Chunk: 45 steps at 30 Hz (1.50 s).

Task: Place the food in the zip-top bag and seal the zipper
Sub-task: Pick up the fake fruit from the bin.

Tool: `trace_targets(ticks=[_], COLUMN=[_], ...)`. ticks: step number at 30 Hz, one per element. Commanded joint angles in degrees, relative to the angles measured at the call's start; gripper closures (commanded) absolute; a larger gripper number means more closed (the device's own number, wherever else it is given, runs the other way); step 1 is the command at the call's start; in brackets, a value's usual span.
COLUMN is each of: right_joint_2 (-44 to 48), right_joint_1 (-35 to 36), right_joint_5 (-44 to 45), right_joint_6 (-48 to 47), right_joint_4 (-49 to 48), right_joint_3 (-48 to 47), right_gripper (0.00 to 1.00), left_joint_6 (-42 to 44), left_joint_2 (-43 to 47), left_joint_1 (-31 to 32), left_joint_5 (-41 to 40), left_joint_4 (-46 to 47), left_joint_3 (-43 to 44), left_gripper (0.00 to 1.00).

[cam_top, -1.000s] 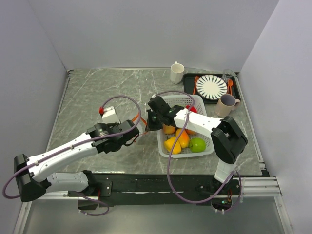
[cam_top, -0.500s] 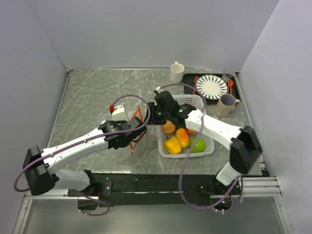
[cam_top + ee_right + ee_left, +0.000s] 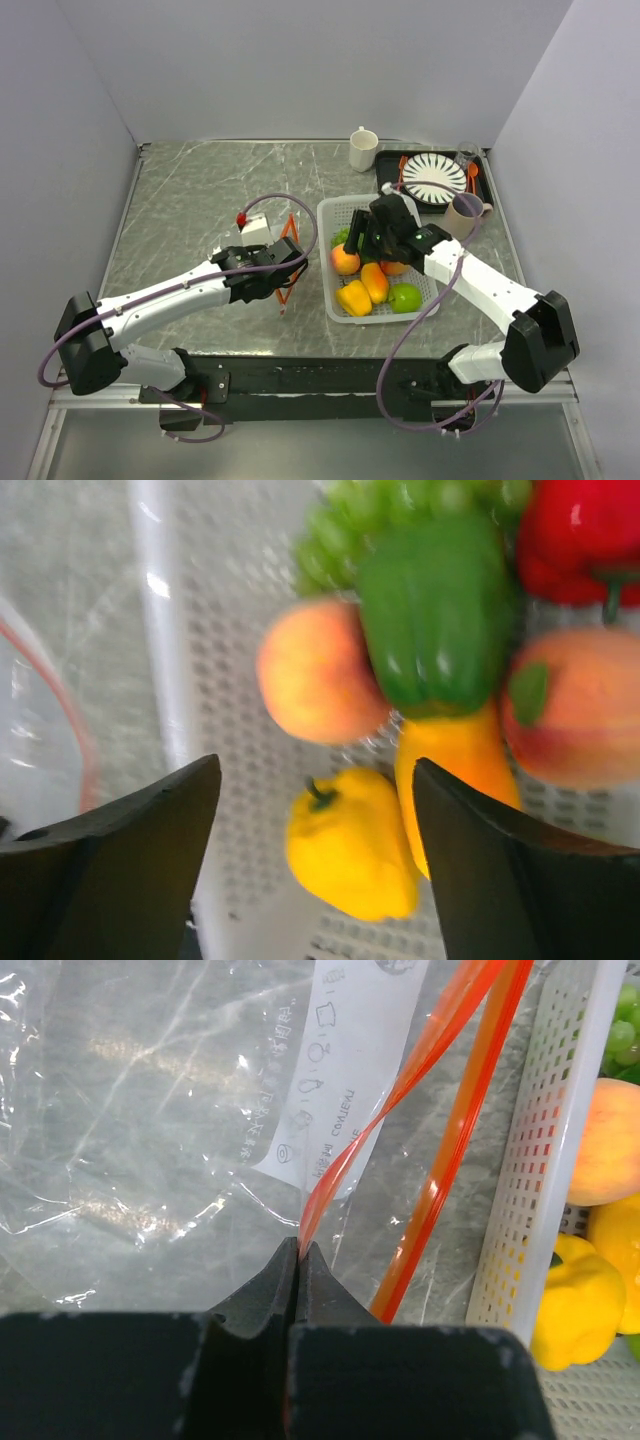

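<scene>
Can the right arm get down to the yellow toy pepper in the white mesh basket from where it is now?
Probably yes: the right fingers hang open over the white mesh basket, aimed toward the glossy yellow toy pepper, which lies uncovered.

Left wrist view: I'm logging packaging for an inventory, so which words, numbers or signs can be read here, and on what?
White printed panel on the zip-top bag: rows of small icons and lines of print, apparently seen back to front through the plastic; too small to read.
White basket and food: no lettering shows.
</scene>
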State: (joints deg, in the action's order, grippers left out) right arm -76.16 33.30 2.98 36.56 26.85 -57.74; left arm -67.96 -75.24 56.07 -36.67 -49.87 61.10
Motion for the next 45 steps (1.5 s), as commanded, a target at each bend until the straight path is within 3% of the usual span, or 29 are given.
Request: trace_targets(ticks=[1, 8, 14, 24, 40, 43, 45], right_joint_2=[3.9, 5.0, 2.5, -19.0, -41.2, -44.9, -46.6], right_joint_1=[0.3, 0.6, -1.3, -9.7, -10.3, -10.2, -10.1], right_joint_5=[-2.8, -6.1, -1.9, -1.8, 5.1, 6.1, 4.8], right_joint_6=[-4.0, -5.0, -5.8, -4.9, 1.9, 1.2, 0.5], right_joint_4=[2.0, 2.1, 1.9, 4.5, 7.0, 8.7, 8.4], right_joint_3=[3.4, 5.1, 0.6, -21.3, -32.5, -36.1, -36.3], right_gripper=[0.11, 0.09, 0.08, 0.09, 0.11, 0.14, 0.30], left_joint_6=[2.0, 3.0, 4.1, 5.8, 8.1, 8.4, 8.2], left_joint_2=[0.7, 0.4, 1.4, 1.5, 1.2, 1.1, 1.3], left_joint_1=[-0.3, -0.8, -1.2, -2.9, -4.8, -4.9, -4.9], left_joint_5=[1.2, 3.3, 4.7, 6.3, 8.1, 8.3, 8.1], left_joint_4=[3.2, 5.4, 7.1, 8.4, 10.6, 10.3, 10.2], left_joint_3=[-0.8, -1.5, -2.6, -2.3, -1.8, -1.6, -1.6], left_gripper=[0.99, 0.99, 0.99, 0.99, 0.99, 0.99, 0.99])
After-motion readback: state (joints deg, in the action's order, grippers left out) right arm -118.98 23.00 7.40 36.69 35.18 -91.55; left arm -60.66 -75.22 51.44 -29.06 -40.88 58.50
